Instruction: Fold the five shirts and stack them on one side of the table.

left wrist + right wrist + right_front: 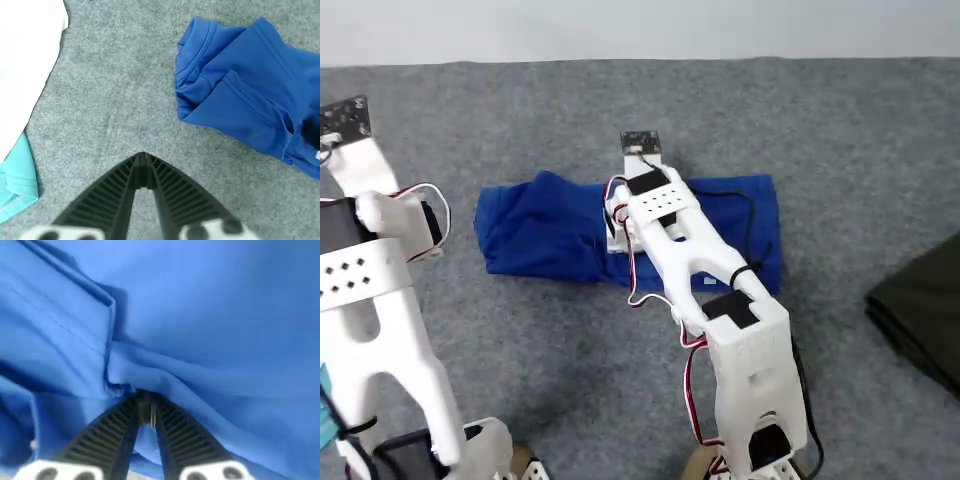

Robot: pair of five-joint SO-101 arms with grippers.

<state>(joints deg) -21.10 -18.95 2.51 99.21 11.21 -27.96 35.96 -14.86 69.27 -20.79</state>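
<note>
A blue shirt (550, 235) lies partly folded and rumpled in the middle of the grey table. My right arm (665, 215) stretches over it. In the right wrist view my right gripper (145, 402) is shut on a pinched ridge of the blue shirt (210, 315). The left arm (370, 280) stands at the left side of the table, away from the shirt. My left gripper (145, 161) is shut on nothing, above bare grey surface, with the blue shirt's collar end (200, 65) a short way off.
A dark green shirt (923, 310) lies at the right edge of the table. A white shirt (25, 60) and a teal shirt (15, 182) lie beside the left gripper. The grey surface (550, 350) in front of the blue shirt is bare.
</note>
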